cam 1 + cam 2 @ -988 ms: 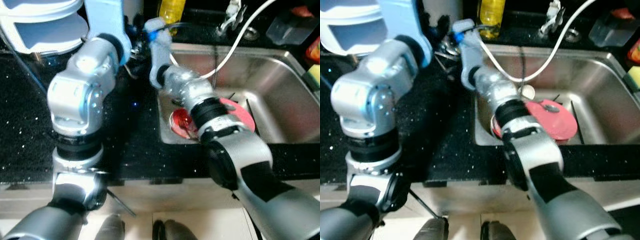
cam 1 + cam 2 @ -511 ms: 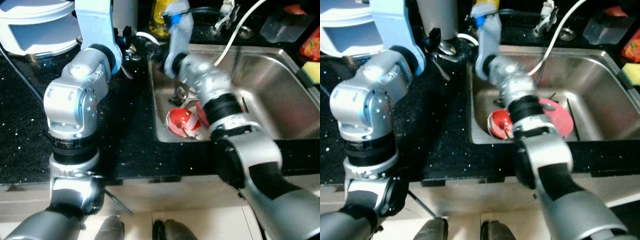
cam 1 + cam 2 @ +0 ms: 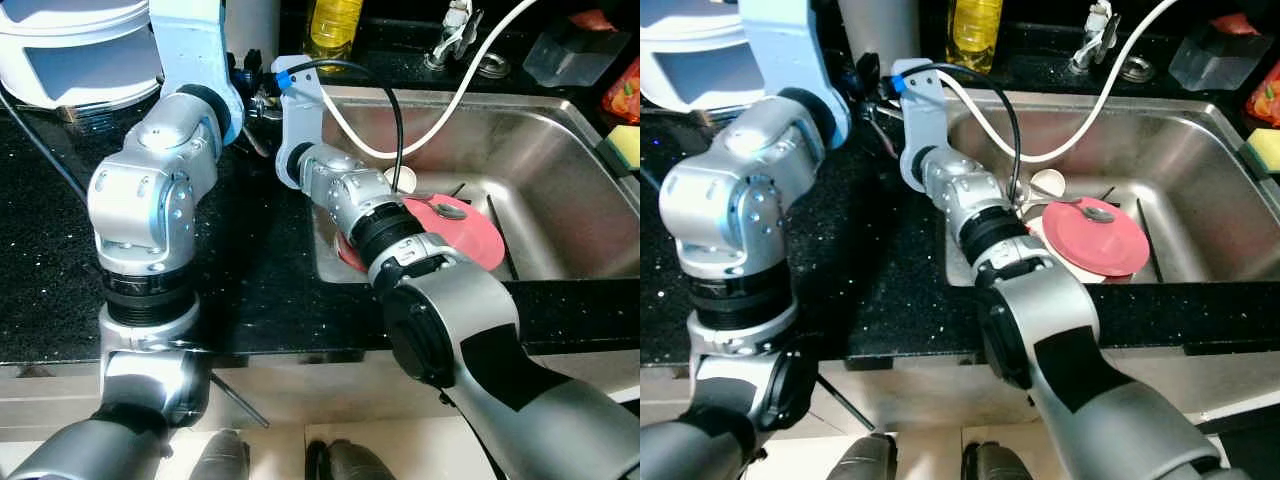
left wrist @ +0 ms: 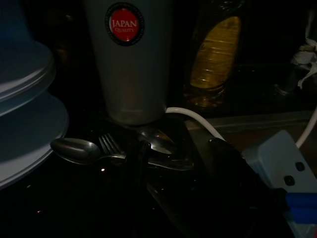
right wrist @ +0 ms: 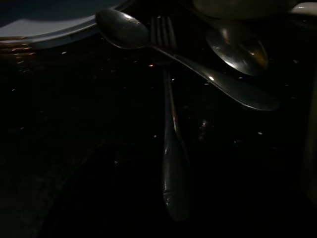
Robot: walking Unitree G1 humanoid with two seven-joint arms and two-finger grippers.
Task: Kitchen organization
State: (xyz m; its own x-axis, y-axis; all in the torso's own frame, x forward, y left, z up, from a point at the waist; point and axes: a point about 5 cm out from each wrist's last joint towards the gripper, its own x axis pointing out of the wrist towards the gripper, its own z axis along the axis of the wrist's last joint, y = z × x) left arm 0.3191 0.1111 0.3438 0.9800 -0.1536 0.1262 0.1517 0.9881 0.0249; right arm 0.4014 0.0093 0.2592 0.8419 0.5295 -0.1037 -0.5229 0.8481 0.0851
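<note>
Both arms reach to the back of the black countertop (image 3: 260, 290), beside the steel sink (image 3: 1200, 190). There a fork (image 5: 171, 144) and two spoons (image 5: 148, 42) lie crossed on the counter, in front of a silver tumbler (image 4: 133, 59) and near white plates (image 4: 29, 124). A pink plate (image 3: 1095, 238) with a spoon on it lies in the sink. For both grippers I cannot tell if the fingers are apart or together.

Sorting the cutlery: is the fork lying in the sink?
No, the fork lies on the black counter with two spoons.
</note>
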